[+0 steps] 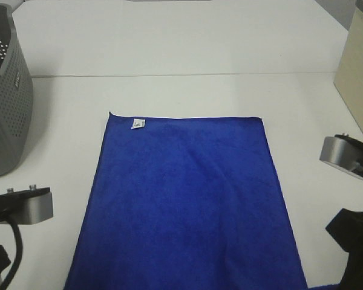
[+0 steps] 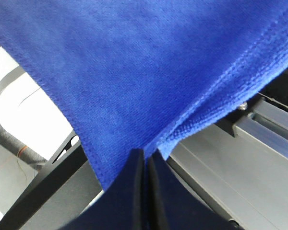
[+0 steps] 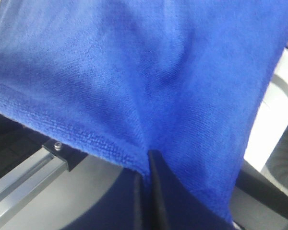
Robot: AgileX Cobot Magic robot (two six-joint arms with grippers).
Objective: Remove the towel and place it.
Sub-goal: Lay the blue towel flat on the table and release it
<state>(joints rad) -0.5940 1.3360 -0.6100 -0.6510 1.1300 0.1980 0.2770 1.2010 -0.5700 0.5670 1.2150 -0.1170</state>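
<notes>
towel (image 1: 187,199): spread on table (image 1: 169,54), tag (image 1: 138,124) far-left
left gripper (image 2: 145,155): pinched shut on towel's near edge, left side
right gripper (image 3: 148,155): same, right side
basket (image 1: 9,90): far left

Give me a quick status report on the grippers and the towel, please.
Left gripper shut on towel corner. Right gripper likewise. Towel spread flat on table. Basket at left, apart from it.

Robotics laboratory workcell. Bare white desk (image 1: 169,54), seam across the far part. Grey perforated bin (image 1: 9,109) at far-left edge; pale board (image 1: 360,66) at far-right corner. Grey metal housings (image 1: 30,205) on both arms. Aluminium profile rail (image 2: 264,129) and ribbed cable conduit (image 2: 14,143) in wrist views.
</notes>
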